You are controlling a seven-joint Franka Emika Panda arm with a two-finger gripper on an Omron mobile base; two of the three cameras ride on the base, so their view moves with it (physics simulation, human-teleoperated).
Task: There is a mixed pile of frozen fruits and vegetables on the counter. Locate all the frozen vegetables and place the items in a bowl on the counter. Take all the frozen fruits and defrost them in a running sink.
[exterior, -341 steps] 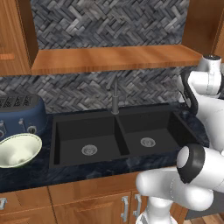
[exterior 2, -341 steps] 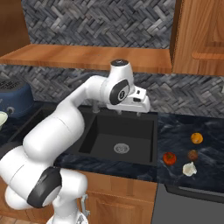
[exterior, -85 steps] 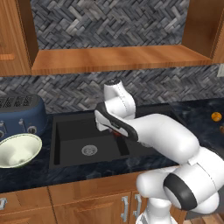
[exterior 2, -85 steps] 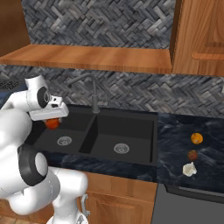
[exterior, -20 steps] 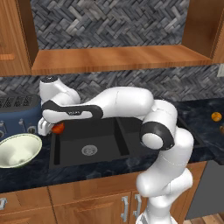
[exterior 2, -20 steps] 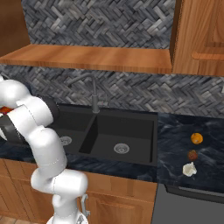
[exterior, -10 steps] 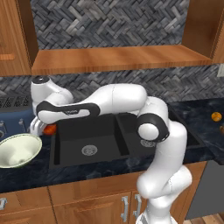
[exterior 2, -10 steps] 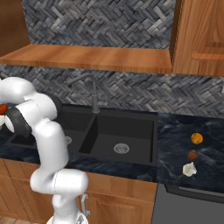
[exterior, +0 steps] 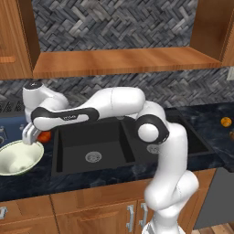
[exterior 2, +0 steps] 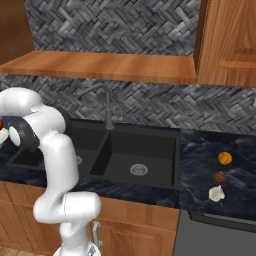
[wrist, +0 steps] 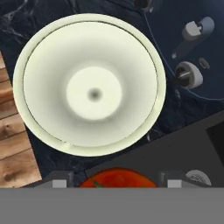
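kitchen — sink (exterior: 96, 146) | counter (exterior 2: 220, 200) | wooden cabinets (exterior 2: 227, 45)

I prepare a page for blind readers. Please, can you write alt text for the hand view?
Seen from above, the fingers hold a red-orange tomato just beside an empty cream bowl with a pale green rim. The bowl stands on a dark marbled counter, with a blue toaster on one side and a corner of the black sink nearby.

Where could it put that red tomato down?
The bowl is bare inside, just beside the pincer holding the tomato. Both sink basins are bare too. Crowded: the far counter patch with the orange piece, brownish ball and pale bulb.
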